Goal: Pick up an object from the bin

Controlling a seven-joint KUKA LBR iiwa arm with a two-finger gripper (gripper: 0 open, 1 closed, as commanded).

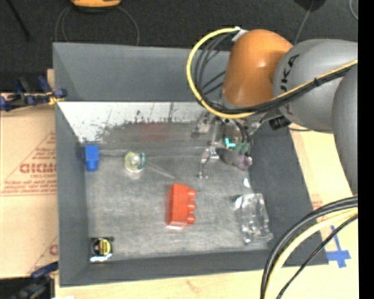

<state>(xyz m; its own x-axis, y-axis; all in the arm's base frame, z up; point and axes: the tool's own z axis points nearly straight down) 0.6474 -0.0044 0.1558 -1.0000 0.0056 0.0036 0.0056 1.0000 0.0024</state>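
The claw (223,151) hangs beyond the single red studded plastic block (181,206); whether it's apart, I cannot tell. One small blue plastic piece (91,156) lies well left.

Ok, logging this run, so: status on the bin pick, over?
Gripper down at back right of bin, grasp unconfirmed. Further off: red block mid-floor, clear plastic piece lower right of view. Both lie apart, nothing stacked on them.

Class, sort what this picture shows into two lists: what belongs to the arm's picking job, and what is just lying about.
Job in hand: pincer, at some small teal, green and greyish-purple things near the back wall; grey bin; red block, perhaps the pick.
Lying about: clear plastic piece, right; clear round thing and blue piece, left; black-and-yellow tape measure, near-left corner.
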